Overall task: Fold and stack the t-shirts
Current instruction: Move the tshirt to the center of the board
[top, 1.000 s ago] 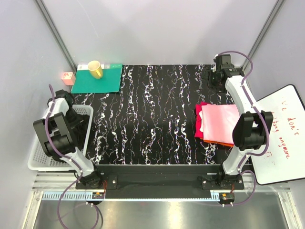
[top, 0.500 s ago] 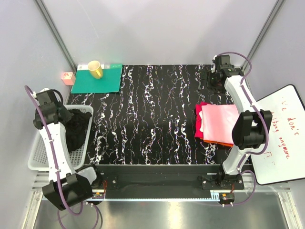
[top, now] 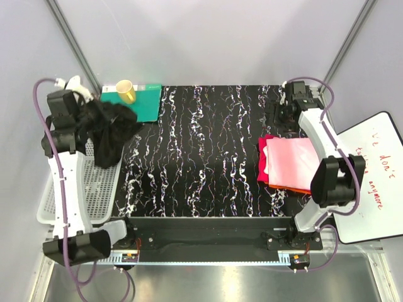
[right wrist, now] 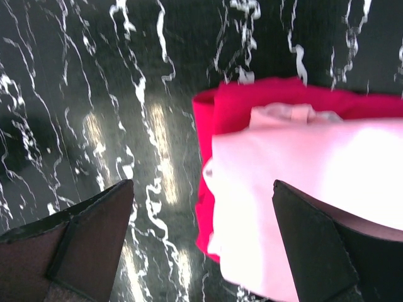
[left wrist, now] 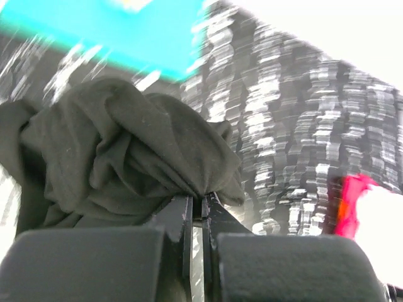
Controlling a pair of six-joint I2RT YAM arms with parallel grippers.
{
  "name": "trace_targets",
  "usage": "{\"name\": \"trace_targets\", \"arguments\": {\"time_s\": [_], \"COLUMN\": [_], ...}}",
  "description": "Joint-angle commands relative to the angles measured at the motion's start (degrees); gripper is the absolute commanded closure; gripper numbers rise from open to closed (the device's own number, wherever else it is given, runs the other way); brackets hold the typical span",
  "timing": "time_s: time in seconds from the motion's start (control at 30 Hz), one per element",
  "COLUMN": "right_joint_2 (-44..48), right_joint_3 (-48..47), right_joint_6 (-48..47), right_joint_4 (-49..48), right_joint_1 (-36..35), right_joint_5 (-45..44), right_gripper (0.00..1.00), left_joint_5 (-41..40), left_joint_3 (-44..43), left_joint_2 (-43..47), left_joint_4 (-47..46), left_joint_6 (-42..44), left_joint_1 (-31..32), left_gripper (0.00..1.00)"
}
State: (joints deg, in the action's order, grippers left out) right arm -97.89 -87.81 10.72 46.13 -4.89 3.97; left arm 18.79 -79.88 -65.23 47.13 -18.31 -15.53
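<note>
Cloth of the black shirt [top: 108, 129] hangs bunched from my left claw [left wrist: 200, 207], clenched on it, up over the white basket [top: 94, 185]. My right claw [right wrist: 201, 189] hovers spread wide above the folded pink shirt [top: 293, 160] topping the red and orange ones on the worktop [top: 201, 145].

Black white-veined table [top: 208, 151], plain pale walls [top: 208, 38] on three sides, whiteboard [top: 373, 189] with red writing at right, even soft light.
</note>
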Motion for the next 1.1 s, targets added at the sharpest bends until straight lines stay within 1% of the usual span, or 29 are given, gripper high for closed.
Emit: {"name": "trace_targets", "arguments": {"time_s": [0.0, 0.07, 0.1, 0.13, 0.17, 0.2, 0.23, 0.27, 0.3, 0.33, 0.37, 0.4, 0.43, 0.47, 0.5, 0.57, 0.6, 0.63, 0.67, 0.7, 0.73, 0.77, 0.8, 0.83, 0.87, 0.9, 0.93, 1.0, 1.07], "right_joint_2": [7.87, 9.55, 11.21, 11.92, 12.63, 13.76, 14.3, 14.74, 15.26, 15.44, 15.62, 15.79, 15.8, 15.88, 15.88, 15.8, 15.8, 15.8, 15.97, 15.97, 15.89, 15.71, 15.53, 15.53, 15.45, 15.44, 15.36, 15.62, 15.97], "right_joint_3": [6.05, 8.17, 10.01, 10.81, 11.43, 12.39, 12.75, 13.27, 13.8, 14.15, 14.24, 14.51, 14.6, 14.68, 14.69, 14.51, 14.42, 14.51, 14.42, 14.33, 14.42, 14.33, 14.51, 14.68, 14.69, 14.86, 15.12, 15.3, 15.74], "right_joint_6": [-1.14, -1.32, -1.49, -1.58, -1.58, -1.58, -1.41, -1.23, -0.97, -0.96, -0.7, -0.35, -0.26, -0.17, 0.0, 0.26, 0.44, 0.53, 0.62, 0.7, 0.62, 0.36, 0.27, 0.09, -0.17, -0.35, -0.52, -1.05, -1.05], "right_joint_4": [-2.88, -3.41, -3.85, -4.03, -4.12, -4.29, -4.29, -4.38, -4.56, -4.47, -4.56, -4.64, -4.64, -4.64, -4.64, -4.64, -4.64, -4.56, -4.64, -4.64, -4.64, -4.64, -4.64, -4.73, -4.56, -4.47, -4.56, -4.56, -4.47], "right_joint_1": [-0.56, -0.48, -0.48, -0.48, -0.48, -0.48, -0.48, -0.48, -0.48, -0.39, -0.48, -0.39, -0.48, -0.48, -0.39, -0.48, -0.48, -0.48, -0.48, -0.48, -0.48, -0.48, -0.48, -0.48, -0.39, -0.48, -0.48, -0.48, -0.48], "right_joint_5": [-1.5, -2.38, -3.34, -3.61, -3.62, -5.88, -6.6, -8.26, -8.97, -9.59, -10.72, -11.17, -11.44, -11.61, -11.79, -11.7, -11.61, -11.35, -11.0, -10.65, -9.86, -9.59, -9.24, -8.54, -8.1, -7.49, -5.39, -2.4, 1.82], "right_gripper": [0.0, 0.0, 0.0, 0.0, 0.0, 0.0, 0.0, 0.0, 0.0, 0.0, 0.0, 0.0, 0.0, 0.0, 0.0, 0.0, 0.0, 0.0, 0.0, 0.0, 0.0, 0.0, 0.0, 0.0, 0.0, 0.0, 0.0, 0.0, 0.0], "left_joint_5": [4.26, 3.72, 3.89, 4.24, 4.24, 4.24, 4.42, 4.77, 6.42, 7.48, 8.89, 11.16, 13.01, 14.34, 15.13, 14.18, 12.61, 12.5, 12.76, 14.25, 14.17, 13.04, 11.73, 10.67, 8.4, 7.24, 6.27, 2.93, -0.4], "left_joint_3": [-10.47, -12.57, -13.11, -13.2, -13.64, -13.81, -13.82, -13.9, -14.25, -14.69, -15.83, -16.18, -16.54, -16.45, -15.76, -11.37, -9.61, -4.81, -1.89, 0.75, 5.21, 7.26, 10.5, 11.66, 12.46, 12.81, 12.55, 11.33, 10.19], "left_joint_2": [0.72, -0.15, -1.46, -2.17, -4.01, -4.98, -6.12, -8.83, -10.51, -12.27, -15.94, -17.63, -19.13, -21.75, -22.56, -24.23, -24.68, -25.2, -25.99, -26.43, -27.05, -27.14, -26.88, -26.27, -26.18, -26.26, -26.96, -27.14, -25.04], "left_joint_4": [-10.29, -12.75, -13.47, -14.26, -15.13, -15.49, -15.93, -16.54, -16.72, -16.72, -16.72, -16.72, -17.07, -17.42, -17.51, -17.08, -16.03, -15.24, -15.49, -15.58, -15.15, -14.62, -14.18, -13.48, -12.43, -11.11, -7.27, -3.99, -1.7], "left_joint_6": [-3.56, -6.55, -7.44, -7.97, -8.84, -9.37, -9.73, -10.34, -10.7, -10.87, -11.31, -11.66, -12.1, -12.89, -13.68, -16.57, -17.54, -18.6, -21.48, -22.21, -23.17, -23.44, -23.44, -23.01, -22.57, -22.22, -20.91, -19.84, -19.05], "left_joint_1": [11.11, 18.57, 21.04, 26.03, 28.69, 31.32, 36.48, 39.06, 41.43, 45.98, 48.03, 49.96, 53.2, 54.28, 55.59, 55.61, 54.04, 52.81, 51.58, 48.87, 47.62, 45.35, 44.37, 43.49, 42.0, 41.2, 40.5, 38.56, 37.6], "left_gripper": [1.0, 1.0, 1.0, 1.0, 1.0, 1.0, 1.0, 1.0, 1.0, 1.0, 1.0, 1.0, 1.0, 1.0, 1.0, 1.0, 1.0, 1.0, 1.0, 1.0, 1.0, 1.0, 1.0, 0.88, 0.67, 0.02, 0.01, 0.01, 0.01]}}
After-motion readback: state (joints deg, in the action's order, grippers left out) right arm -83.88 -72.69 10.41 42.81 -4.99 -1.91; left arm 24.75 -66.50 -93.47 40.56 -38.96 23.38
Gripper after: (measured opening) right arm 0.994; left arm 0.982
